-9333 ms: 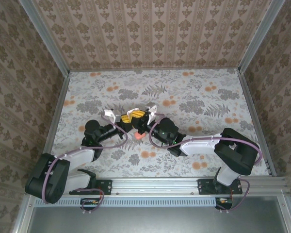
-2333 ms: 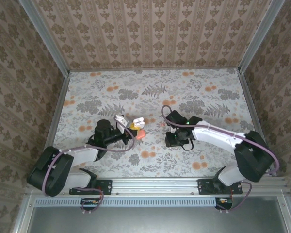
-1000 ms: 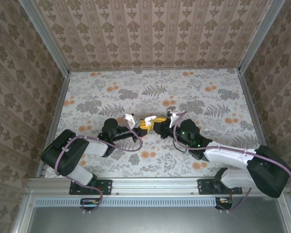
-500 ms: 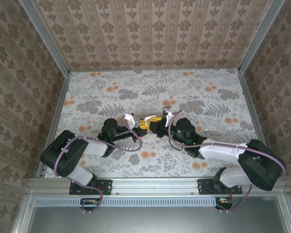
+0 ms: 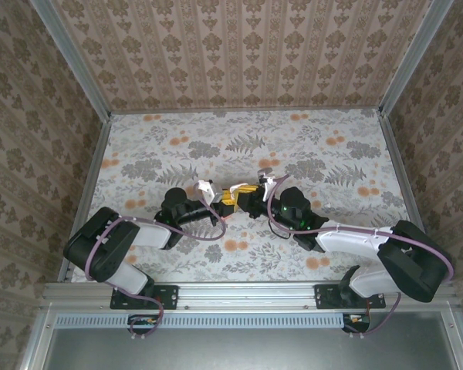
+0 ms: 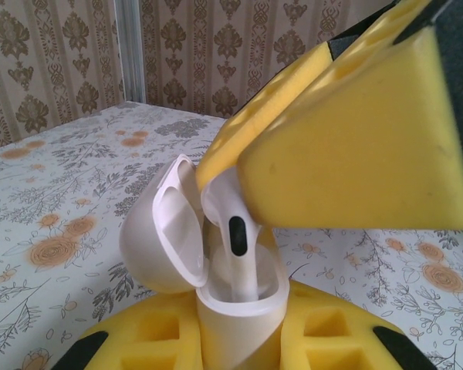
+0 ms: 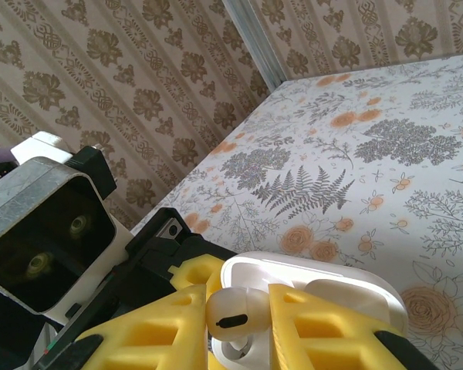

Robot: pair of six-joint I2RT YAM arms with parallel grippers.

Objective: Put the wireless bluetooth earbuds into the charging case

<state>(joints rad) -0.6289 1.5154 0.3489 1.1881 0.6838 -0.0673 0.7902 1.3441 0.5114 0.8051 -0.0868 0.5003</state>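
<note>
Worktop [image 5: 309, 146] covered in grey-leaf, orange-flower print; enclosed by brown damask-patterned walls [image 5: 239, 46] with aluminium corner posts [image 5: 69, 58]; evenly lit.

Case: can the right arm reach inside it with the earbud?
Probably yes. The case stands open in the left gripper, and the right gripper holds the earbud right at its opening, with nothing between them.
</note>
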